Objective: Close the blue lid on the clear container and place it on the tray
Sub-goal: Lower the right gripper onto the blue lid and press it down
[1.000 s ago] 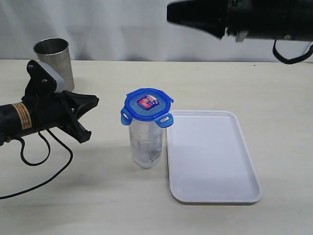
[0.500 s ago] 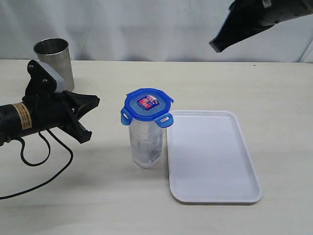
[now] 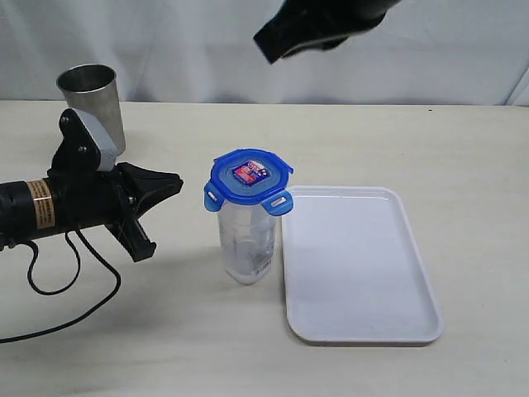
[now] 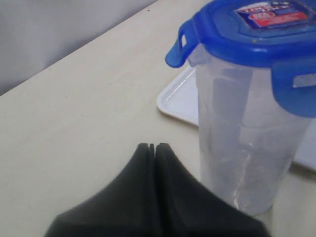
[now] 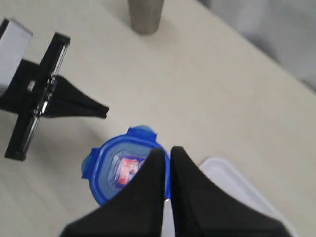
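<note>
Blue lid (image 4: 232, 34) with splayed flaps (image 4: 178, 48) shows closest in left wrist view.

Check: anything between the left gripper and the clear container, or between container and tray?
Nothing visible. Only bare table separates the left gripper from the clear container; the tray lies right beside it. The steel tumbler stands clear of both paths.

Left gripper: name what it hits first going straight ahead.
Likely the clear container, just under the blue lid; the left gripper aims slightly beside it, so it might only graze it.
</note>
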`<state>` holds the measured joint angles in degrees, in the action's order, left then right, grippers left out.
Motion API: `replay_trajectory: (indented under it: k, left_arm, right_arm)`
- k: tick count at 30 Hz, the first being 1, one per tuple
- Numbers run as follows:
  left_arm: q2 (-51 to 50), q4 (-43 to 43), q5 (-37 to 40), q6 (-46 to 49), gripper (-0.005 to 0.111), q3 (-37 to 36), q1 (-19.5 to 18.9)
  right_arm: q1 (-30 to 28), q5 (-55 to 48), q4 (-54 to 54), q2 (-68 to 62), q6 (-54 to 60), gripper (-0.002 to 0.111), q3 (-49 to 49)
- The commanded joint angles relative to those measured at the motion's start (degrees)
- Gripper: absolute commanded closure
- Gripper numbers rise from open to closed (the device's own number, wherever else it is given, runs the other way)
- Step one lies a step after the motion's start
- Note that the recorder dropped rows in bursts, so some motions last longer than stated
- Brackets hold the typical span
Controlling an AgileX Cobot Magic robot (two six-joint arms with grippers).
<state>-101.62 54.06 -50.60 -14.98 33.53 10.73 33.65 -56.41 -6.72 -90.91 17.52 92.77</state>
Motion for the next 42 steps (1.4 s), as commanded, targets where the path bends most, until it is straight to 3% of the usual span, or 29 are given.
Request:
replay_trajectory:
  k: [1, 16, 42]
  left_arm:
    - [0.59, 2.66, -1.14, -1.45, 0.107, -0.21, -0.04]
    - [0.59, 2.42, -4.16, -1.53, 0.107, -0.21, -0.04]
    - [0.59, 2.71, -4.38, -1.53, 0.107, -0.21, -0.04]
  right_arm:
    - [-0.19, -2.97, -2.04, -6.59, 0.73, 0.104, -0.01]
    - [-0.19, -6.13, -9.11, -14.23, 5.81, 0.104, -0.01]
    - [-0.19, -5.09, -3.75, -15.57, 5.81, 0.104, -3.01]
